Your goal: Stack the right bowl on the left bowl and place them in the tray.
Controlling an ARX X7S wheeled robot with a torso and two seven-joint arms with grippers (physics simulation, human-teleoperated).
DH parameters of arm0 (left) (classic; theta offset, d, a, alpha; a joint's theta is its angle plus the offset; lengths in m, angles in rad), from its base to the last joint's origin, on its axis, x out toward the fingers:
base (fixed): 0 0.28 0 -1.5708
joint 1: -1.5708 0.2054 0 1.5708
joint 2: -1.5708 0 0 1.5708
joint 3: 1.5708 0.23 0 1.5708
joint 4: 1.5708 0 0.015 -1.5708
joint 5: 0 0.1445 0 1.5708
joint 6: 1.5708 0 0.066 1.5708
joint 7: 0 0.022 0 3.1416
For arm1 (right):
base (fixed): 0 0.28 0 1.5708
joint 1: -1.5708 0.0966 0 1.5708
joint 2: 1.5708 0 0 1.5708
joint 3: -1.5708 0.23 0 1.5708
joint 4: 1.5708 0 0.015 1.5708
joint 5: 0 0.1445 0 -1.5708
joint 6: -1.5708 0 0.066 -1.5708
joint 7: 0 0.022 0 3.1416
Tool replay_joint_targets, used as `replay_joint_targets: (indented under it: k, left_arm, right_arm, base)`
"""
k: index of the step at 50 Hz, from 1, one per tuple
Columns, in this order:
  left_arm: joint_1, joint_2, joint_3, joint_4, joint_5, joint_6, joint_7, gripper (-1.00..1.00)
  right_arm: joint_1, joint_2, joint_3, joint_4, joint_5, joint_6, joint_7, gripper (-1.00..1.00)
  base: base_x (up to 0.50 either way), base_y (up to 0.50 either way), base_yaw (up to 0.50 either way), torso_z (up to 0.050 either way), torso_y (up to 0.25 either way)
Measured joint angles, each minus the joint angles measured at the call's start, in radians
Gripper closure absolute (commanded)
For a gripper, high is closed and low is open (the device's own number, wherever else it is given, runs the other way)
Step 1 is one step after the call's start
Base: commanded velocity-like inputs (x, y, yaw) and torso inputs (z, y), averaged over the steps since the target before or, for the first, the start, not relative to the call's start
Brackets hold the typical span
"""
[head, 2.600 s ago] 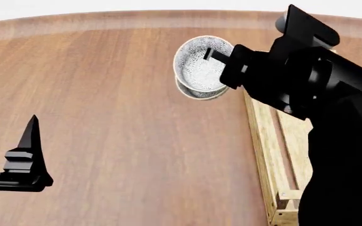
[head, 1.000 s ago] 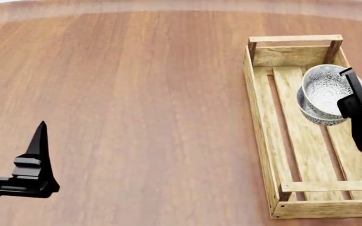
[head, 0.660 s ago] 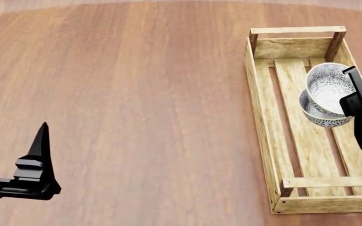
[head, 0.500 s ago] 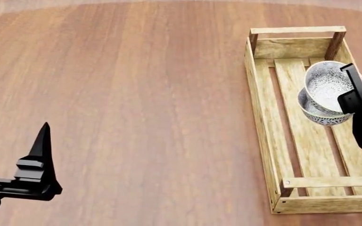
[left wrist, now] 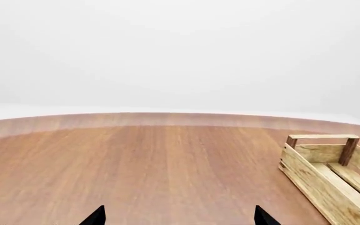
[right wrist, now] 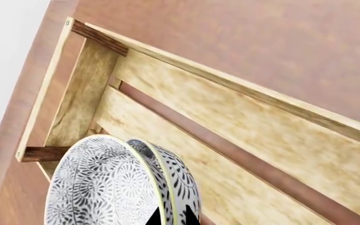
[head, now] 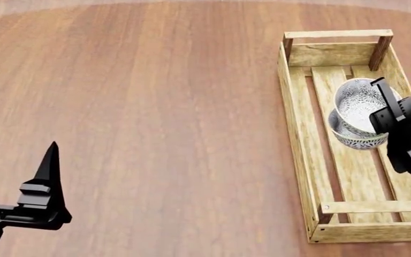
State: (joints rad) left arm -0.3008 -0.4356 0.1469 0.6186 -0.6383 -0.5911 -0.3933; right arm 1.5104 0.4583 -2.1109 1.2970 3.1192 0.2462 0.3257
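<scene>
A bare white backdrop sits behind the round wooden table (head: 155, 107). My right gripper (head: 385, 104) is clamped on the rims of the stacked bowls (head: 355, 115), tilted over the tray (head: 296, 134), nearer its far bar end. I judge a release now could tip them against the tray's plank side. There is slatted room toward the near end. My left gripper (head: 13, 155), jaws apart, idles by the table's near edge.
</scene>
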Motion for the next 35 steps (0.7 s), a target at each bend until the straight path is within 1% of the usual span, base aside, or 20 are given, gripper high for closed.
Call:
replay_joint_targets:
  k: [35]
  left_arm:
    - [0.029, -0.011, -0.009, 0.004, -0.003, 0.028, -0.004, -1.00]
  right_arm:
    - [-0.022, -0.023, -0.030, 0.000, 0.004, 0.019, 0.109, 1.00]
  base:
    - [0.00, 0.00, 0.00, 0.000, 0.000]
